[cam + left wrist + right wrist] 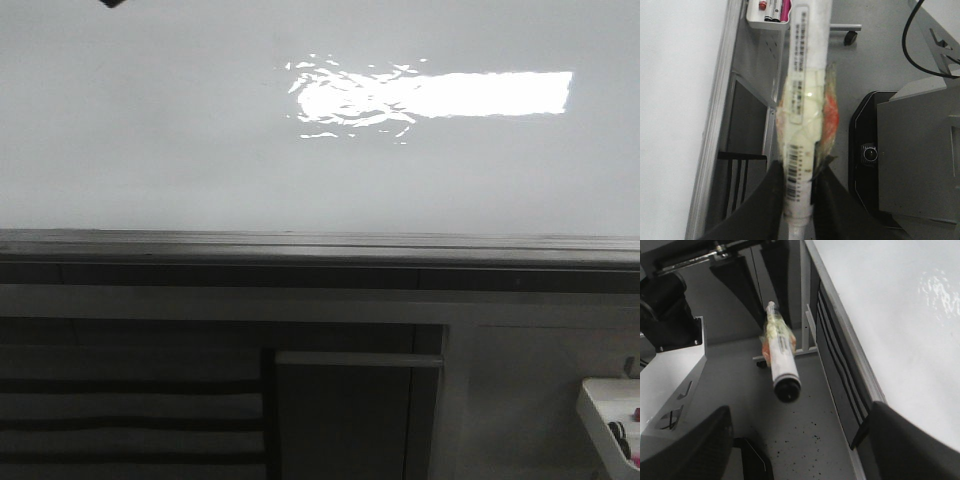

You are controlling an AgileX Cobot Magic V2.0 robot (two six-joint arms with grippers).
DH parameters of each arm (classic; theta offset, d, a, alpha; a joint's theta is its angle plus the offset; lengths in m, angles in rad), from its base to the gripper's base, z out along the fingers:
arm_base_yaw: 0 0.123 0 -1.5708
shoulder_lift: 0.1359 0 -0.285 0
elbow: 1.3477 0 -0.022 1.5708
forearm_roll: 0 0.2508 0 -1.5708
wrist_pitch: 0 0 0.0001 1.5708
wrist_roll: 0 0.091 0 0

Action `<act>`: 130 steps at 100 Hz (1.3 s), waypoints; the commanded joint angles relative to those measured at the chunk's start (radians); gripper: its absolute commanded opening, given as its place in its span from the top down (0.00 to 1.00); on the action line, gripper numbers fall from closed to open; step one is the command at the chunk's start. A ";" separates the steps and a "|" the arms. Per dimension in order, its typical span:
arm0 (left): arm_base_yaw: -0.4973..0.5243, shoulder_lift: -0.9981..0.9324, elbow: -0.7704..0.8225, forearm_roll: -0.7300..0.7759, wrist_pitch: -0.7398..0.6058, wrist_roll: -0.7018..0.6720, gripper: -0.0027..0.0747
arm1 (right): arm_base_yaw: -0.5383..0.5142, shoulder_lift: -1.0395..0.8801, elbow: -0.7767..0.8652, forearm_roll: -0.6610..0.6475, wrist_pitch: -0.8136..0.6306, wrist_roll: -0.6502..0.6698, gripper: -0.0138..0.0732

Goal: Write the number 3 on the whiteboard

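One glare patch (440,95) on blank whiteboard (150,130), grey floor (790,435) below

The whiteboard (150,140) face lies bare and open to approach, bounded below by its grey frame edge (320,245), while a taped marker (780,352) is held in the left gripper beside the slatted cabinet (130,415).

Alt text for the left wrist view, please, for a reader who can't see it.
The left hand grips a white marker with barcode labels and tape around its middle, pointing away beside the blank whiteboard. Below are a grey floor, a small tray of markers and the robot's dark base.
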 commanded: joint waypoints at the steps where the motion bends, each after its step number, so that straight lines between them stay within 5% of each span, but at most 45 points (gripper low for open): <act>1: -0.013 -0.013 -0.032 -0.037 -0.031 0.000 0.89 | 0.093 0.015 -0.045 -0.028 -0.087 0.025 0.30; 37: -0.013 -0.013 -0.032 -0.037 -0.031 0.000 0.89 | 0.301 0.165 -0.063 -0.036 -0.222 0.038 0.34; 48: -0.013 -0.013 -0.032 -0.037 -0.031 0.000 0.89 | 0.312 0.174 -0.063 -0.033 -0.234 0.038 0.37; 73: -0.013 -0.013 -0.032 -0.037 -0.031 0.000 0.89 | 0.312 0.174 -0.063 -0.029 -0.251 0.038 0.62; 130: -0.013 -0.013 -0.032 -0.031 -0.031 0.000 0.89 | 0.310 0.180 -0.115 -0.076 -0.179 0.083 0.64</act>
